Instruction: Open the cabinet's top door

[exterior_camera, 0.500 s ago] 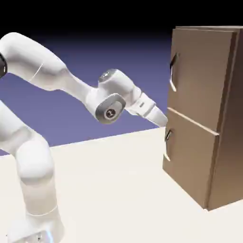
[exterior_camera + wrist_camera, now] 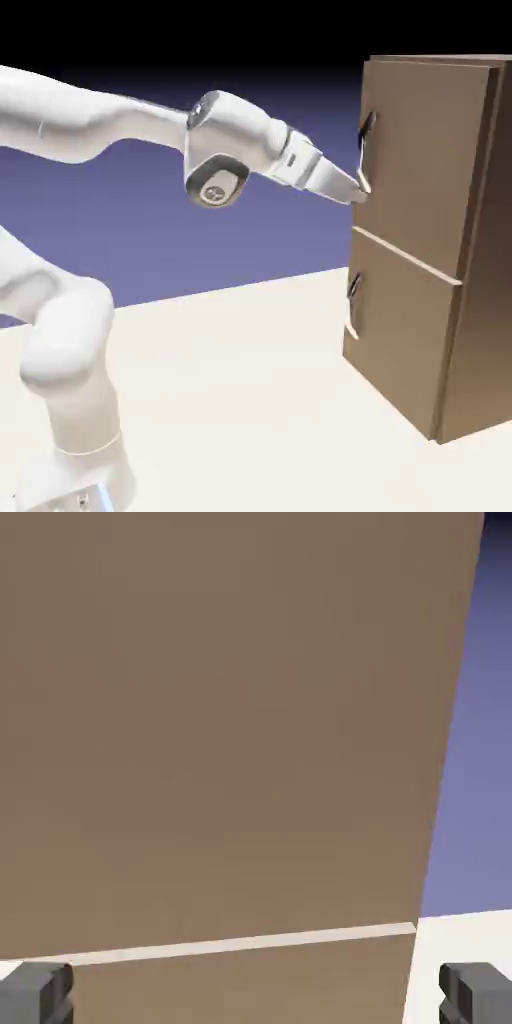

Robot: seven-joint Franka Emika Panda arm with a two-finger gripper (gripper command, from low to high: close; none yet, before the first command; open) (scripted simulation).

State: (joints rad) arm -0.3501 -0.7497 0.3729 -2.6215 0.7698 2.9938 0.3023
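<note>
Tool [image 2: 358,190] spread wide, pinching nothing, its tips at the lower end of the handle [image 2: 365,150]. Top door [image 2: 415,160] lies directly ahead of the tool, flush with the cabinet [image 2: 480,250]. Lower door [image 2: 400,330] sits below the tool.

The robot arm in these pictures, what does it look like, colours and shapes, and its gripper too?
The glossy white arm is built of thick rounded segments, with a round grey cap at the wrist joint. It narrows into a tapering white hand ending in the two-finger gripper; the hand view shows small, blocky dark grey fingertips.
</note>
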